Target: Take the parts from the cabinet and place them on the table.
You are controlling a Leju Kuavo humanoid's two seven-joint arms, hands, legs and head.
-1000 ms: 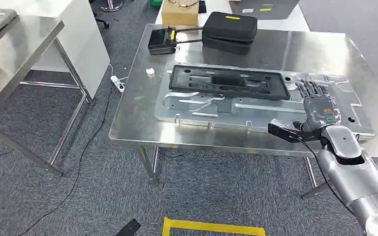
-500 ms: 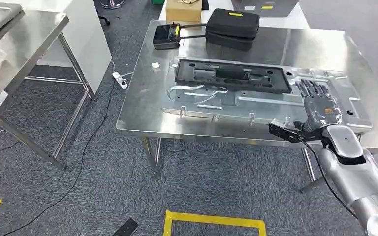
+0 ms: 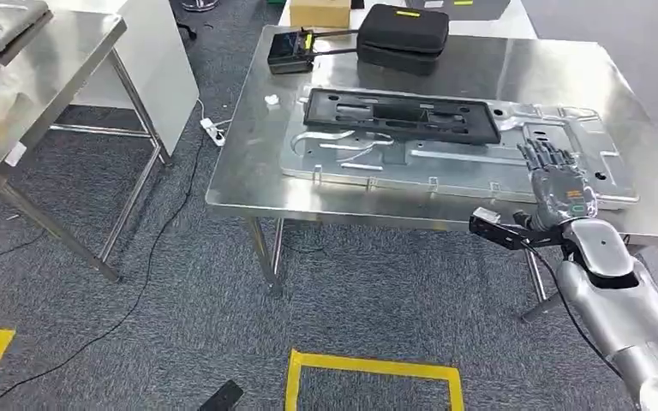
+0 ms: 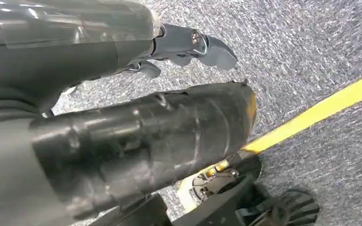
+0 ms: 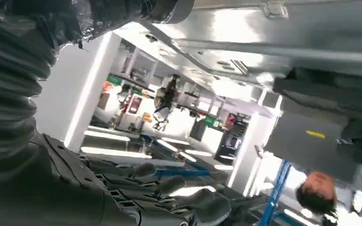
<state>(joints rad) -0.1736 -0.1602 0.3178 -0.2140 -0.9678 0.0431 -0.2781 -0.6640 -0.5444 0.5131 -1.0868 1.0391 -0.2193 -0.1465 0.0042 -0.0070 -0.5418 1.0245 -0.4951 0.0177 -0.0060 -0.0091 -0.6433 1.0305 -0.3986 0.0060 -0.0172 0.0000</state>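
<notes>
While right hand (image 3: pixel 557 184) hovers empty, fingers spread, over flat silver metal panel (image 3: pixel 445 158), its long axis crosses the fingers.

Silver right arm (image 3: pixel 625 321), black cable along it; dark grey robot hand (image 3: pixel 559 184), small green marking.

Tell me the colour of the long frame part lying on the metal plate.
Black; the frame part shows best in the head view.

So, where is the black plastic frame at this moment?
In the head view, the black plastic frame lies on the far left part of the metal panel on the steel table, in front of the black case.
</notes>
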